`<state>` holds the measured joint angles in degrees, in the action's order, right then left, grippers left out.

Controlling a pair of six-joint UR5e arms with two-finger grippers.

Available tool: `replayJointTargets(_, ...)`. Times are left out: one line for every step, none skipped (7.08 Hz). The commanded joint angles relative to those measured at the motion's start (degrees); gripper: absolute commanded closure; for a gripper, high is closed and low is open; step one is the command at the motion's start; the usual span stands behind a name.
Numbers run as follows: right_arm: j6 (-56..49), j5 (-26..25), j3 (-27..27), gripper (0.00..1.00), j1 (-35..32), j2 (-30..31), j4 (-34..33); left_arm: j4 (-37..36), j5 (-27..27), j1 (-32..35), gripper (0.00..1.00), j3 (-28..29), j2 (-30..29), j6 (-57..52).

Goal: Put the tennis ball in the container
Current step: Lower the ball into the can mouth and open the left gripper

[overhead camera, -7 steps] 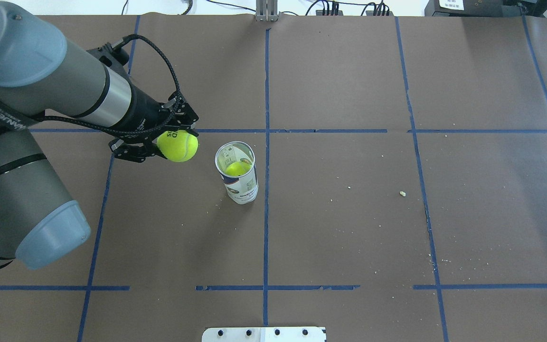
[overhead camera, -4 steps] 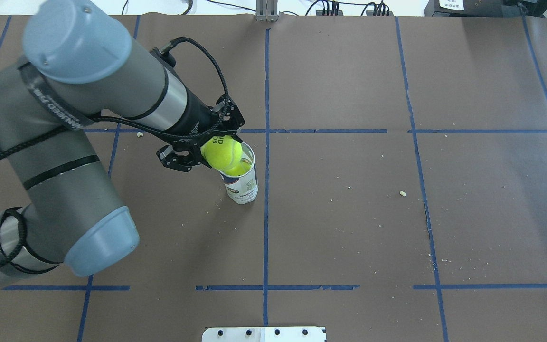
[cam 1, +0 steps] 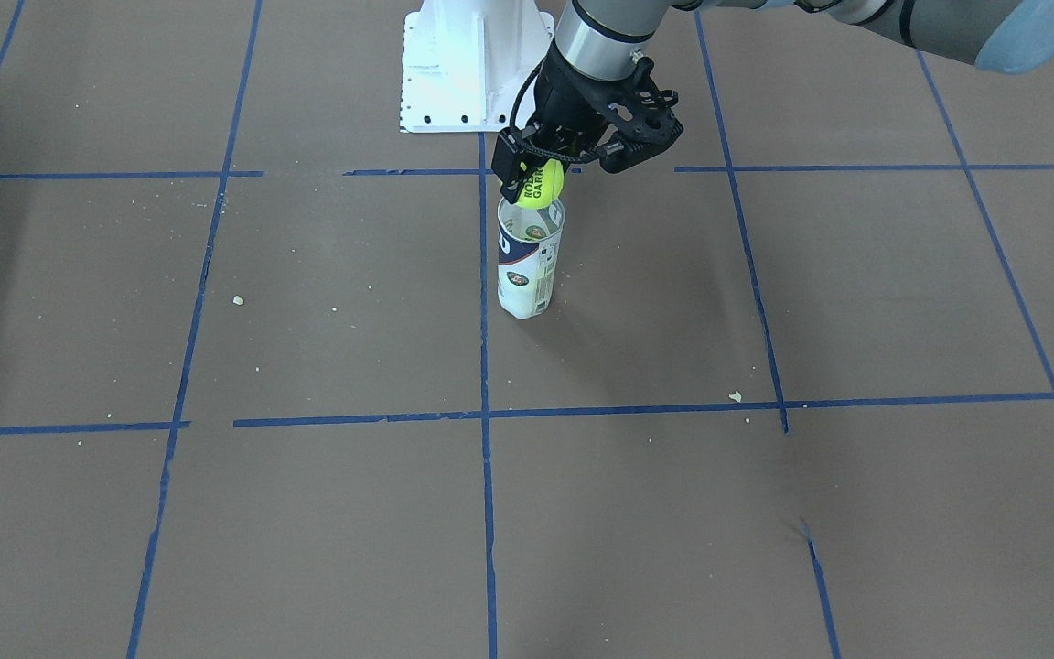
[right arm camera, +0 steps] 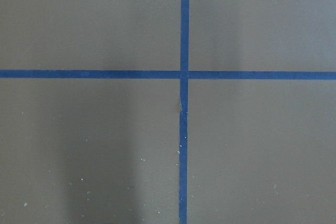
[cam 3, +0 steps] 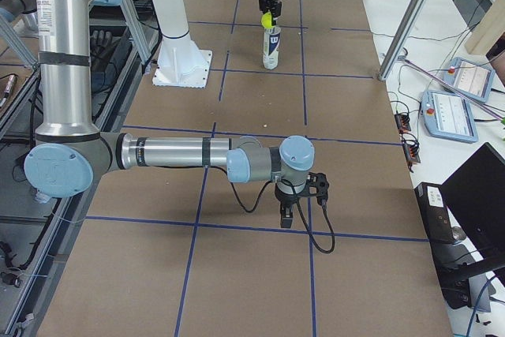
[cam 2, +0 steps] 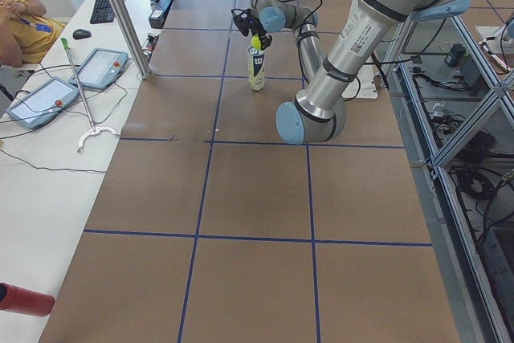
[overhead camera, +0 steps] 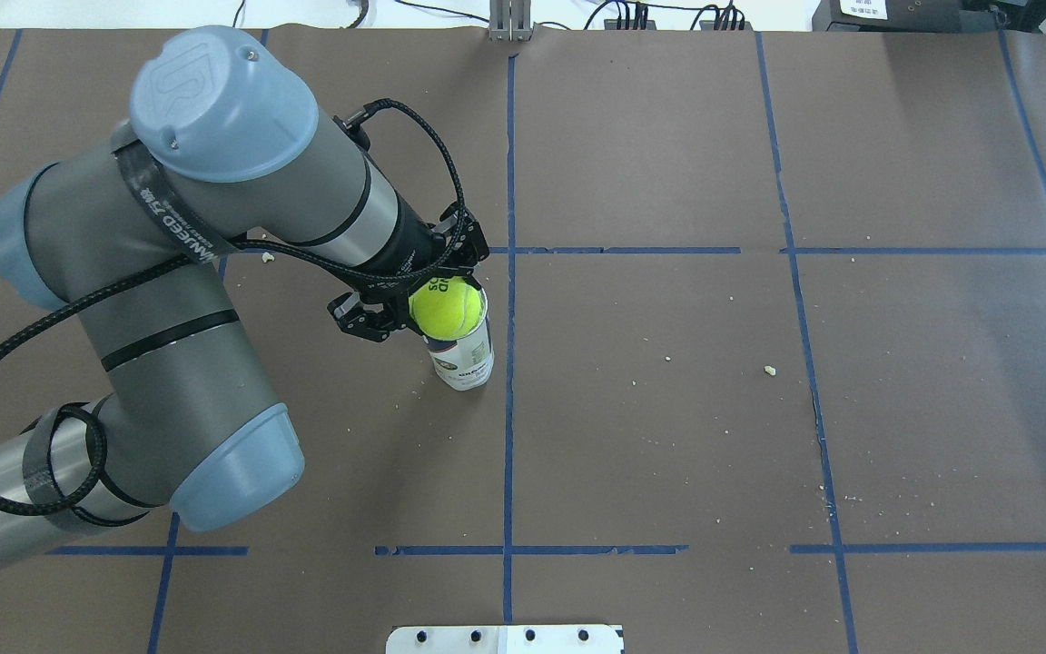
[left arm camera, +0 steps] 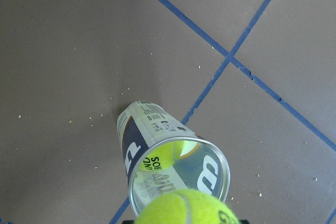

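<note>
The neon yellow-green tennis ball (overhead camera: pixel 447 307) with dark lettering hangs right over the mouth of the container (overhead camera: pixel 466 361), with my left gripper (overhead camera: pixel 438 302) shut on it. The container is a clear tube with a white and navy label, upright near the table's centre line. In the front-facing view the ball (cam 1: pixel 541 181) sits just above the tube's rim (cam 1: pixel 532 207). The left wrist view shows another yellow ball (left arm camera: pixel 164 159) inside the tube (left arm camera: pixel 152 132), and the held ball (left arm camera: pixel 189 209) at the bottom edge. My right gripper (cam 3: pixel 298 204) hangs low over the table far off; it is open and empty.
The white pedestal base (cam 1: pixel 472 64) stands behind the tube on the robot's side. Blue tape lines and small crumbs (cam 1: pixel 735 396) mark the brown table cover. Tablets (cam 2: pixel 40 100) and a person (cam 2: pixel 20 18) are at the side bench.
My left arm has swung to the right with the ball, from left of the tube to directly over its mouth. The tube has stayed put.
</note>
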<state>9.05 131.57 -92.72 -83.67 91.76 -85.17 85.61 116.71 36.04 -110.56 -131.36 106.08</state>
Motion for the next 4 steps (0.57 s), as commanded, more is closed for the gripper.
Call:
replayJointTargets(0.0,0.0,0.0,0.00,0.0,0.0,0.0,0.1,-2.6,0.0,0.90,0.1,0.1,-0.4)
replayJointTargets(0.0,0.0,0.0,0.00,0.0,0.0,0.0,0.3,-3.3,0.0,0.86,0.2,0.1,-0.5)
replayJointTargets(0.0,0.0,0.0,0.00,0.0,0.0,0.0,0.4,-3.3,0.0,0.81,0.9,-0.2,-0.7)
replayJointTargets(0.0,0.0,0.0,0.00,0.0,0.0,0.0,0.6,-3.3,0.0,0.59,1.7,-0.3,-1.2)
